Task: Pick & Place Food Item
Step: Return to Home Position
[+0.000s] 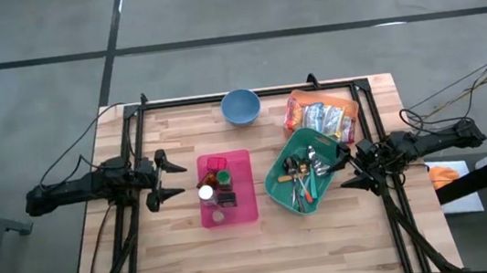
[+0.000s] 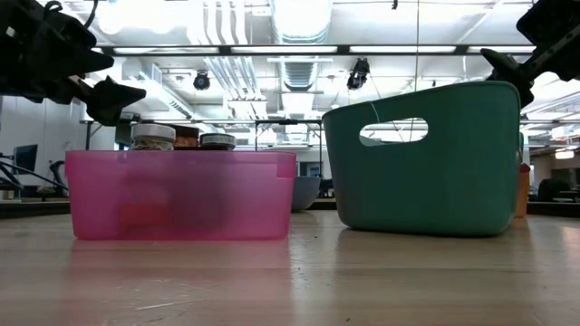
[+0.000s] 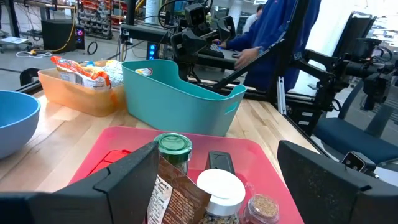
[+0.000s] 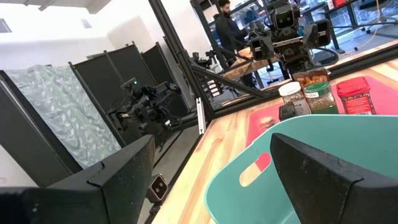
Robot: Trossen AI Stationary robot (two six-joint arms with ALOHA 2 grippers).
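Note:
Food packets (image 1: 324,116) lie in an orange tray (image 1: 297,101) at the table's far right; the left wrist view shows them too (image 3: 79,68). A blue bowl (image 1: 240,106) stands at the far middle. A pink bin (image 1: 242,187) holds spice jars (image 3: 174,149), and a teal bin (image 1: 278,180) holds utensils (image 1: 305,174). My left gripper (image 1: 181,178) hovers open and level just left of the pink bin. Just right of the teal bin, my right gripper (image 1: 343,168) hovers open and level. Neither gripper has anything between its fingers.
Black frame rails (image 1: 248,93) run along the table's far edge and down both sides. The near half of the wooden table (image 1: 266,253) is bare. Beyond the table, a person in blue (image 3: 273,37) shows in the left wrist view and another person (image 4: 225,25) in the right.

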